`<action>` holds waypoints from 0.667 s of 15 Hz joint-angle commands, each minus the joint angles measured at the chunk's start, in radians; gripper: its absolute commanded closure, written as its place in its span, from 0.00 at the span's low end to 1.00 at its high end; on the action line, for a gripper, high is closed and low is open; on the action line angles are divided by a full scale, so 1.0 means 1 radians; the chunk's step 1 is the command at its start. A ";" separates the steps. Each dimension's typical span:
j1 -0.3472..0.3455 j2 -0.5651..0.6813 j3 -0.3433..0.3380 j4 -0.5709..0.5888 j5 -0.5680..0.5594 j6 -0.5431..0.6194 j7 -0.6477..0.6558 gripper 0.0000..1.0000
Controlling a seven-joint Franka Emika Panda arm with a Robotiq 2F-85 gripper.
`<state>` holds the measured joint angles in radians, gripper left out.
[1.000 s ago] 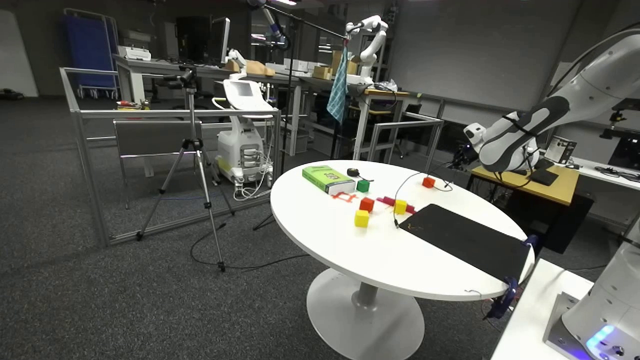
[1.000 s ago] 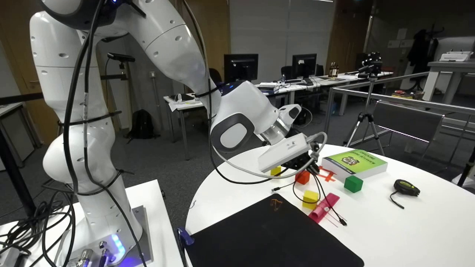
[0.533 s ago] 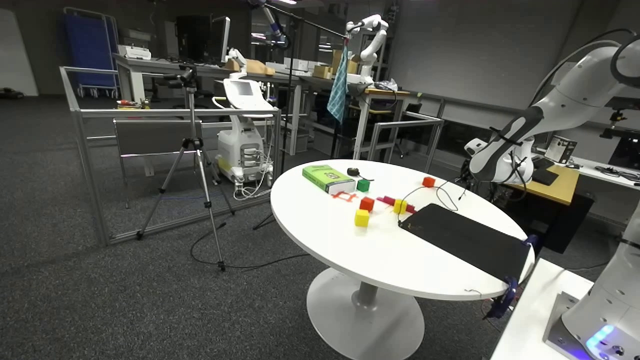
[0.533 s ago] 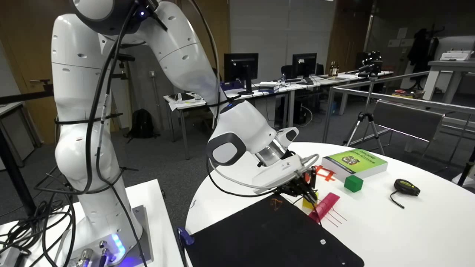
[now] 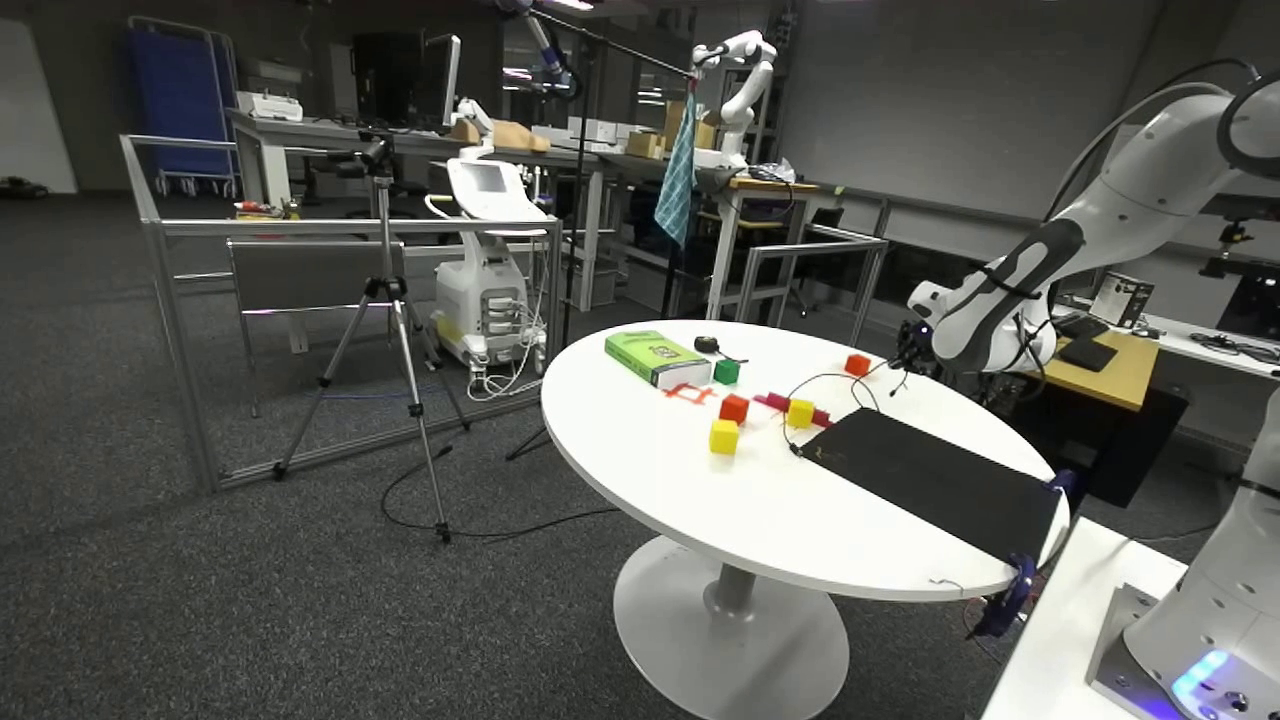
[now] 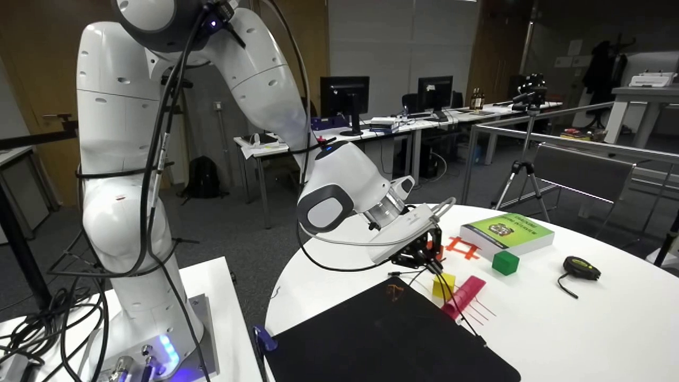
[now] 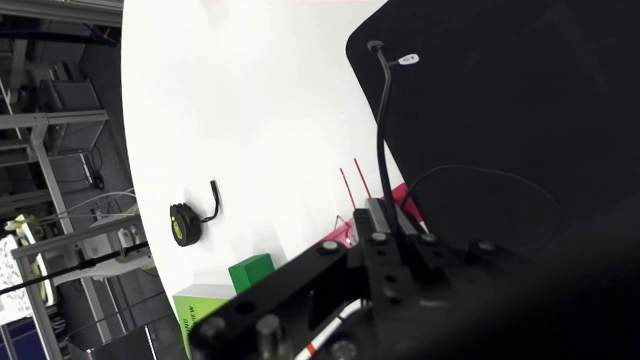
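In an exterior view, my fingers [image 6: 436,266] are higher in the frame than half a second ago, baring more of a yellow block [image 6: 438,289]. They pinch tight on a black cable [image 7: 382,145], which runs up the wrist view's middle. There, a black mat [image 7: 500,100] fills the upper right; a tape measure [image 7: 186,226] and green block [image 7: 251,272] lie lower left.
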<state>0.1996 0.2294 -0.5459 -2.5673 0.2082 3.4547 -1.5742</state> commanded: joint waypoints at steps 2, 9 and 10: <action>-0.049 -0.010 0.001 0.008 -0.052 -0.046 -0.006 0.99; -0.105 0.004 -0.033 0.043 -0.031 -0.135 0.000 0.99; -0.118 0.010 -0.027 0.049 -0.032 -0.125 0.003 0.99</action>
<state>0.1109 0.2295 -0.5732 -2.5475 0.1821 3.3395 -1.5739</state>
